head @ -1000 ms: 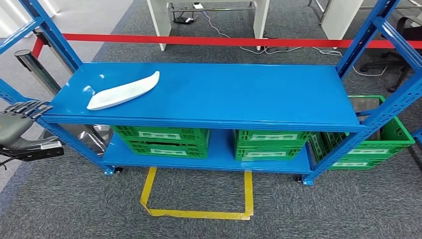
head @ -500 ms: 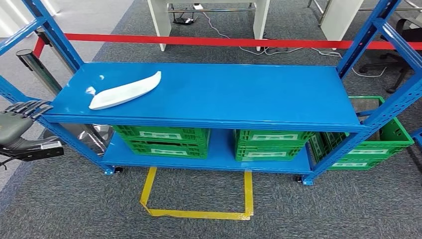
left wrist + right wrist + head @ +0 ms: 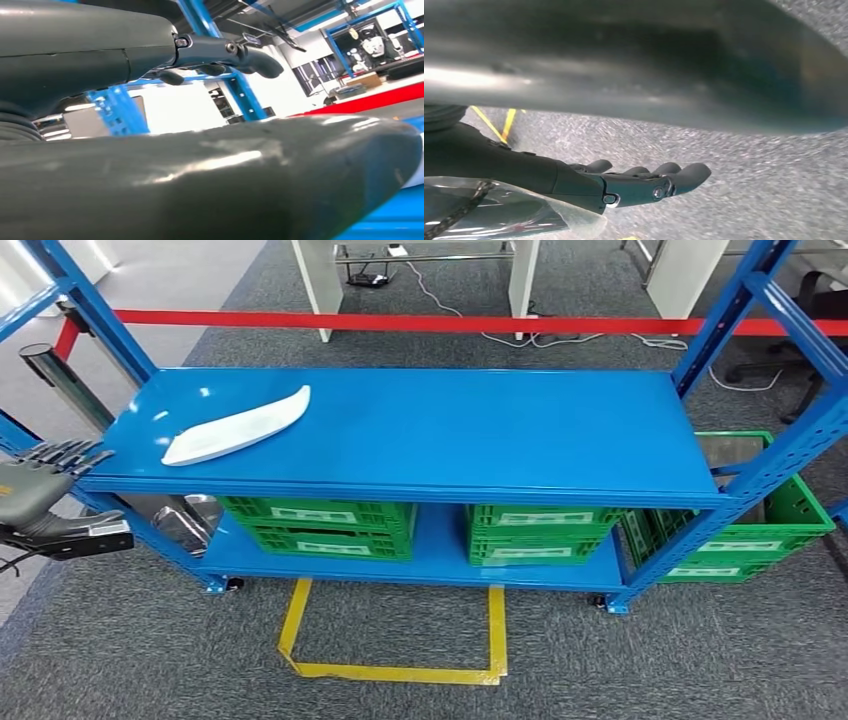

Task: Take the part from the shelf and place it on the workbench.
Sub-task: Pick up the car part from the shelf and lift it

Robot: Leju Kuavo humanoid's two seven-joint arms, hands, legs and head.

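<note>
The white curved part [image 3: 236, 427] lies flat on the blue shelf's top deck [image 3: 450, 430], toward ten o'clock and close to the front lip. The left robot hand [image 3: 40, 490] hovers at nine o'clock, off the shelf's corner, fingers spread and empty. The right robot hand [image 3: 634, 182] hangs over carpet, fingers apart, holding nothing. A good grasp would likely approach over the front edge (clear of the blue upright [image 3: 95, 315]); open deck stretches toward three o'clock.

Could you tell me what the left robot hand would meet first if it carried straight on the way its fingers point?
Probably the shelf at its near left edge: the left robot hand points that way, empty. Depth is unclear.
</note>
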